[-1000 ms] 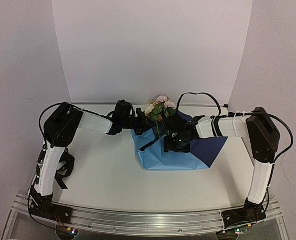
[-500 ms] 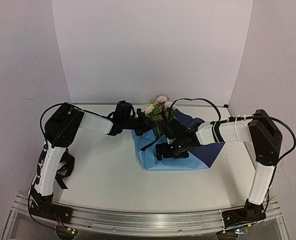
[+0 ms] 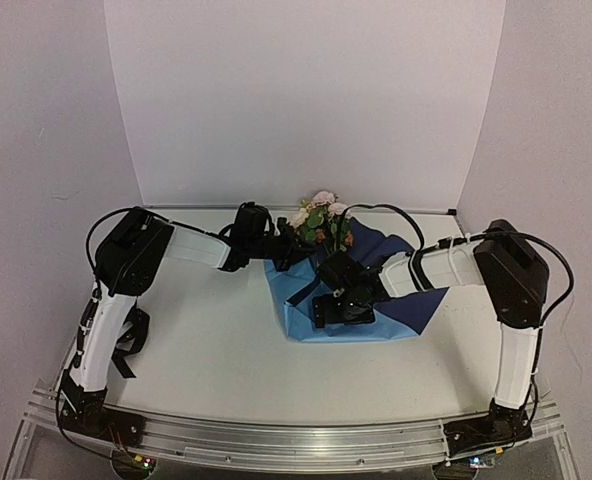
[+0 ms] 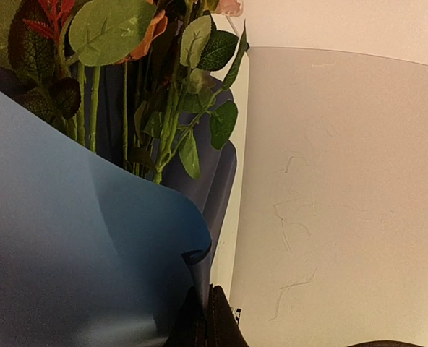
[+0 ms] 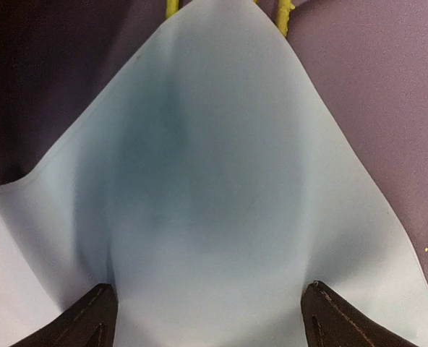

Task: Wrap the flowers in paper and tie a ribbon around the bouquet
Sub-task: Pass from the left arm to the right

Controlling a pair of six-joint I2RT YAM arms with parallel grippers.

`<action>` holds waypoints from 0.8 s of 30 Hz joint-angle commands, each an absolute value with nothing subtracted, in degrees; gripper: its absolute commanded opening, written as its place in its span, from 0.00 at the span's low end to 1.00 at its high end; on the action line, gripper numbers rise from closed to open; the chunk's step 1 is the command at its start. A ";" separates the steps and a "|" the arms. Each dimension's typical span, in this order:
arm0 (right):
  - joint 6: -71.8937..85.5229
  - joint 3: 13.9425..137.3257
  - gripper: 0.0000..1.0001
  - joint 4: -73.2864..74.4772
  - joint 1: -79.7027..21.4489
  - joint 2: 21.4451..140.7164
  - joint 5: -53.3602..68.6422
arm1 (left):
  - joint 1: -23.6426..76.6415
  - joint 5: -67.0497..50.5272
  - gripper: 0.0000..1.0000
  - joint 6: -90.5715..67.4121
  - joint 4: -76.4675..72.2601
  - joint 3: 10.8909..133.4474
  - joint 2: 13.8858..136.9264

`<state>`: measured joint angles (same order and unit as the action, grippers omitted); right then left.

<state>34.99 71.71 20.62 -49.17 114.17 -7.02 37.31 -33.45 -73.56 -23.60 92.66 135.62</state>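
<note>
flowers: small bunch (image 3: 321, 216) at the 12 o'clock end of the paper, pale pink and white heads toward the back wall, stems running to 6 o'clock under the folded sheet; left wrist view shows green leaves and thin stems upright inside the curl of paper.
paper: creased sheet (image 3: 321, 325) on the middle of the bench, light blue face showing over the 6 to 9 o'clock part, dark navy face showing at the 3 o'clock side; 1 flap is folded over the stems.
left hand: (image 4: 204, 309) reaches in from 9 o'clock to the paper's upper left edge, just beside the leaves; fingers clenched together, pinching the curled blue edge and holding it lifted.
right hand: (image 5: 217, 318) comes in from 3 o'clock, low over the middle of the sheet; released, 2 fingers (image 5: 98, 322) spread wide and straddling a hump of light blue paper; cannot tell if the tips press on it.
stems: 2 yellow-green ends poke out at 12 o'clock past the hump in the right wrist view, navy face on both sides.
ribbon: thin dark line crosses the blue face near the right hand; cannot tell if it is ribbon or a fold.
bench: pale top (image 3: 206, 340), carries the sheet and flowers.
</note>
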 commanded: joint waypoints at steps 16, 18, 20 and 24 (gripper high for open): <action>39.92 65.74 0.82 14.87 -48.38 100.99 -6.00 | 38.76 -34.53 0.00 -71.09 -26.51 94.26 137.51; 40.36 64.74 0.81 13.66 -48.00 100.03 -4.08 | 38.76 -34.50 0.00 -71.10 -26.66 94.19 137.58; 40.96 63.56 0.82 12.49 -47.33 99.06 -1.73 | 38.76 -34.56 0.00 -71.13 -26.80 94.29 137.69; 42.50 61.75 0.82 9.08 -45.24 97.67 3.46 | 38.76 -34.61 0.00 -71.11 -26.76 94.57 137.86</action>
